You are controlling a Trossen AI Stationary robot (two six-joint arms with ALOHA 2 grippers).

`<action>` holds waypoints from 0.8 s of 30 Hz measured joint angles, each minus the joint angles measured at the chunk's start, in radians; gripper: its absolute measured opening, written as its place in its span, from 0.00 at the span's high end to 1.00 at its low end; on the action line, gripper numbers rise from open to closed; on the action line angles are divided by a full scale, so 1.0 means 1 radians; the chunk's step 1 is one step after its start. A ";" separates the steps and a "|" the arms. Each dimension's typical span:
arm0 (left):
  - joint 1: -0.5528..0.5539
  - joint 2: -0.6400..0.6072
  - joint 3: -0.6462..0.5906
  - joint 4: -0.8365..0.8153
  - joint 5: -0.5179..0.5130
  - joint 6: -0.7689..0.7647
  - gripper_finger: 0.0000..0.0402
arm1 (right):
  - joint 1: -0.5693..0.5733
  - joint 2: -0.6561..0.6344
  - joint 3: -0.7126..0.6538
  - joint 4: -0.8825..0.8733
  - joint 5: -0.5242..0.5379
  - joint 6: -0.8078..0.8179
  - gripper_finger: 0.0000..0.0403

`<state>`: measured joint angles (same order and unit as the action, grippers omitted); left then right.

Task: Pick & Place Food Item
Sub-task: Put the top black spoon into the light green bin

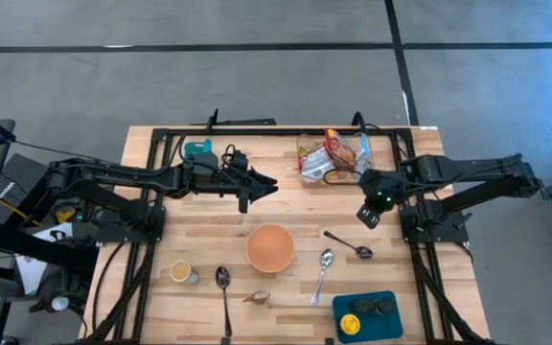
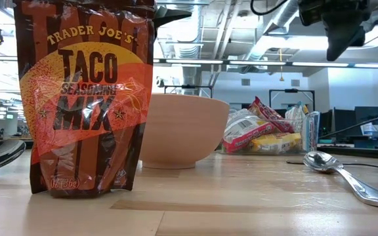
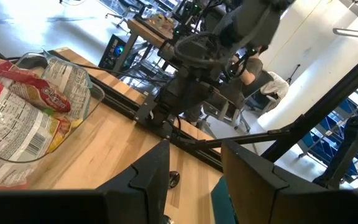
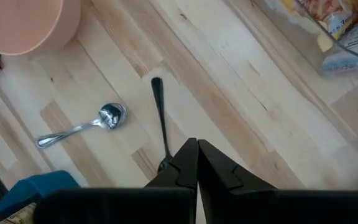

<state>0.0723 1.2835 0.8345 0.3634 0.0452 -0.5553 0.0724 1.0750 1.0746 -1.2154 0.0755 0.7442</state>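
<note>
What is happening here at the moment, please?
Nothing is held yet. The left claw is open above the table behind the bowl. The right claw is shut and empty, above the dark spoon. The snack packets sit in a clear container at the back, and a taco mix packet stands near the front.

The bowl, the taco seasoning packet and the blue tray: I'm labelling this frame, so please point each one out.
bowl (image 1: 270, 247): high view, middle of its pink inside.
taco seasoning packet (image 2: 87, 98): low view, on the printed front.
blue tray (image 1: 391, 324): high view, bare corner by its rim.
</note>
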 joint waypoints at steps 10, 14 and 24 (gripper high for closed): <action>0.000 0.000 0.000 0.000 0.000 0.000 0.65 | 0.137 0.161 0.000 0.000 0.008 0.019 1.00; 0.000 0.000 0.000 0.000 0.000 0.000 0.65 | 0.184 0.241 0.000 0.004 0.001 0.040 1.00; 0.000 0.000 0.000 0.000 0.000 0.000 0.65 | 0.236 0.402 0.000 0.123 -0.011 0.059 1.00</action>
<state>0.0727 1.2835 0.8345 0.3634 0.0456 -0.5556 0.3084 1.4767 1.0744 -1.0920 0.0646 0.8032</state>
